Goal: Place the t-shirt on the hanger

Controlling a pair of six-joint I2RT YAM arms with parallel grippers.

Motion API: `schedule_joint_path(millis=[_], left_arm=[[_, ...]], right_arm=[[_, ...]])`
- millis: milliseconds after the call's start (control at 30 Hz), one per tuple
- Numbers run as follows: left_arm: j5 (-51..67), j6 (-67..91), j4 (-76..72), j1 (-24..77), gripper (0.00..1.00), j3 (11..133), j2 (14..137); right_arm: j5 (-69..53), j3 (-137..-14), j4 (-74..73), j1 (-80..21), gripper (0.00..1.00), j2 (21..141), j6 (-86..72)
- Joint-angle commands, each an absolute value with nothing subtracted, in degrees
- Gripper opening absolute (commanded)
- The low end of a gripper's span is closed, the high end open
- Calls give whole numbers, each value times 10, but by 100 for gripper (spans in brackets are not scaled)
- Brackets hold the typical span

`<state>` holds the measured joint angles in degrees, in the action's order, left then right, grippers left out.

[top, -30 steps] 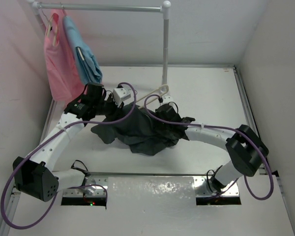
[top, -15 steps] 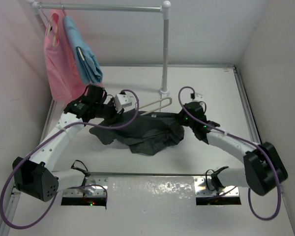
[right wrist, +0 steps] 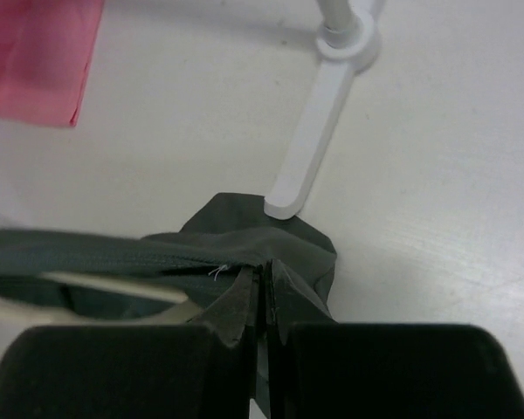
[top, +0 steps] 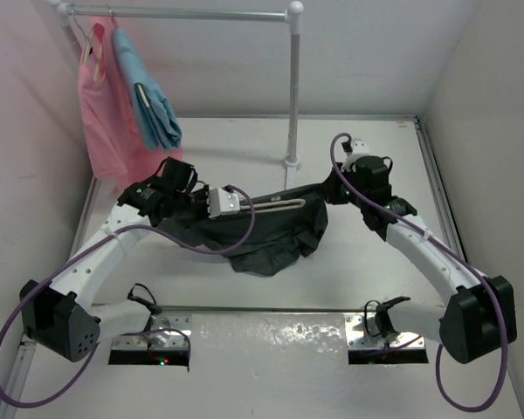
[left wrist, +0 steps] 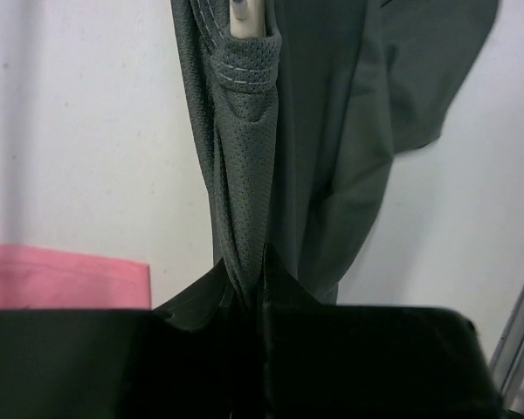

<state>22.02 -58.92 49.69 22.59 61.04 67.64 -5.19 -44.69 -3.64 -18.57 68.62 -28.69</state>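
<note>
The dark charcoal t-shirt (top: 266, 237) hangs stretched between my two grippers above the table. My left gripper (top: 236, 211) is shut on its bunched left part (left wrist: 244, 175). My right gripper (top: 332, 196) is shut on the hem at its right end (right wrist: 244, 240). The pale beige hanger (top: 275, 202) lies along the stretched upper edge, partly inside the cloth. Its tip (left wrist: 244, 13) pokes out of a fold in the left wrist view, and a beige strip of the hanger (right wrist: 113, 286) shows under the hem in the right wrist view. The hook is hidden.
A grey pipe rail (top: 192, 13) crosses the back, with a pink garment (top: 100, 109) and a light blue garment (top: 148, 100) hung at its left end. Its post (top: 293, 87) and white foot (right wrist: 310, 148) stand just behind the shirt. Walls close both sides.
My right gripper has shut on the shirt's hem and swung right and back, pulling the cloth taut. My left gripper dipped slightly, still holding. The hanger now lies along the stretched edge.
</note>
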Motion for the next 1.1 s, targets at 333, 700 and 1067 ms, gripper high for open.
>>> schedule_joint_path(millis=[333,700,1067], left_arm=[[269,-518,491,202,0,703,690],[207,-583,513,203,0,692,691],[192,-630,533,249,0,685,694]], right_arm=[[-120,-542,-265,-160,0,723,-25],[-112,-568,-277,-159,0,694,-18],[-131,-635,-286,-161,0,686,-7]])
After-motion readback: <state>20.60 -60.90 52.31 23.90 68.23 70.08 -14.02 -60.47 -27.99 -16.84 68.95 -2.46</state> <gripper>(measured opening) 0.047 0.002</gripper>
